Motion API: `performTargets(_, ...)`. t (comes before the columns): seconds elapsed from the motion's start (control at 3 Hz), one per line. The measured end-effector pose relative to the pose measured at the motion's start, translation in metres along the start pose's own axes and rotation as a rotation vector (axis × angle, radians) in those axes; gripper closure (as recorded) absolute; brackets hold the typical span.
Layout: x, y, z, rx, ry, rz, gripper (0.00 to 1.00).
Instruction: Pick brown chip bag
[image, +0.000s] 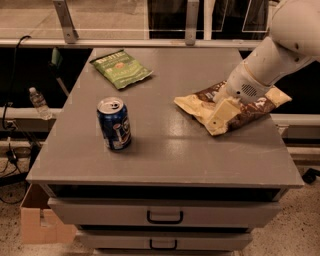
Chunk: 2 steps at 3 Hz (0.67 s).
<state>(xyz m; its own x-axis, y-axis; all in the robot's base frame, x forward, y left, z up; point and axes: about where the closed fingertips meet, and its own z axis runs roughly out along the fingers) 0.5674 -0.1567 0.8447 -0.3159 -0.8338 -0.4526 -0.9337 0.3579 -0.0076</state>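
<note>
The brown chip bag (248, 113) lies flat at the right side of the grey table (165, 160); it has a dark brown centre and pale cream edges. My white arm comes in from the upper right. The gripper (221, 113) is down on the bag's middle-left part, touching or just above it, and covers part of it. The bag still rests on the table.
A blue soda can (114, 123) stands left of centre. A smaller green chip bag (121, 68) lies at the back left. Drawers (165, 216) sit below the tabletop. A water bottle (38, 102) stands on a ledge and a cardboard box (40, 220) is on the floor at left.
</note>
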Motion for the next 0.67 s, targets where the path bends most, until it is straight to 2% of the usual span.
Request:
performTargets(0.33,-0.013,0.000,-0.015,0.014,-0.030,-0.025,0.86)
performTargets(0.67,-0.035,0.007,-0.038,0.030,-0.085,-0.086,1.00)
